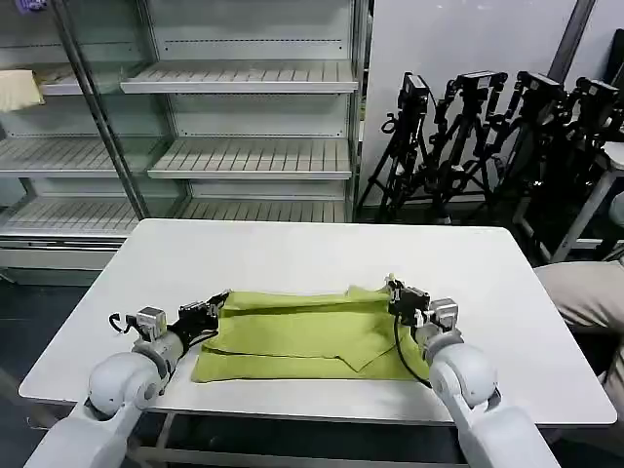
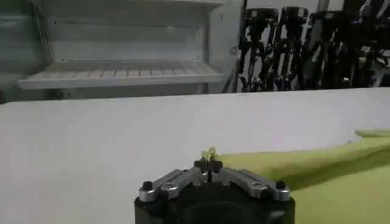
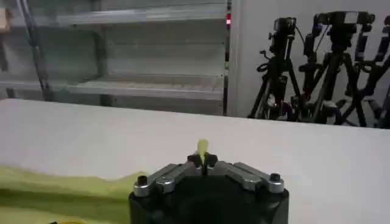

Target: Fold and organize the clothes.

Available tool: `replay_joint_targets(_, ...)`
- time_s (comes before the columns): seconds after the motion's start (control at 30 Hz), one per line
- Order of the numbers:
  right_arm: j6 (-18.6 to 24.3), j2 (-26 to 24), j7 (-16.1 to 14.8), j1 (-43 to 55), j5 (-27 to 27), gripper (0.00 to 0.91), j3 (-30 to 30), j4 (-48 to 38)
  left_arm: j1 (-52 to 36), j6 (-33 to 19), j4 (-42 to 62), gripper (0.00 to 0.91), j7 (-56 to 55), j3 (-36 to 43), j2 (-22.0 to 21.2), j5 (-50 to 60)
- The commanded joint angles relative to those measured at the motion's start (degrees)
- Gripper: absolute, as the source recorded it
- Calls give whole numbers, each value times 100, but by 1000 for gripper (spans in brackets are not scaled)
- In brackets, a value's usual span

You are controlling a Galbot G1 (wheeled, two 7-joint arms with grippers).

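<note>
The table [image 1: 292, 253] is lying bare all around the shirt [image 1: 302, 336], so wide free room is staying open on the far half and toward both side edges. The left gripper [image 1: 220, 304] and right gripper [image 1: 394, 291] are each pinching a far corner of the shirt, occupying its two ends. Beyond the far edge, shelves [image 1: 244, 156] and tripods [image 1: 487, 136] are blocking the way. A person's knee [image 1: 585, 292] is standing at the right edge.

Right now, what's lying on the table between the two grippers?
In the head view, the green shirt spans the whole stretch: the left gripper pinches one far corner, the right gripper the other.
</note>
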Motion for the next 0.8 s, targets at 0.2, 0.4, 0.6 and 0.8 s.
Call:
replay_joint_targets(0.2, 48, -21, 87, -527, -358, 0, 98, 428, 470, -48, -300, 10, -49, -187, -46, -8)
replay_joint_targets(0.4, 24, -50, 73, -616, -386, 0, 109, 460, 469, -13, -451, 10, -65, -194, 2, -39)
replay_joint_targets(0.6, 22, 19, 89, -657, -406, 0, 97, 438, 589, -5, -586, 10, -89, -264, 45, -40)
replay_joint_targets(0.8, -69, 3, 105, -821, -424, 0, 134, 842, 766, -9, -656, 10, -81, -343, 60, -36)
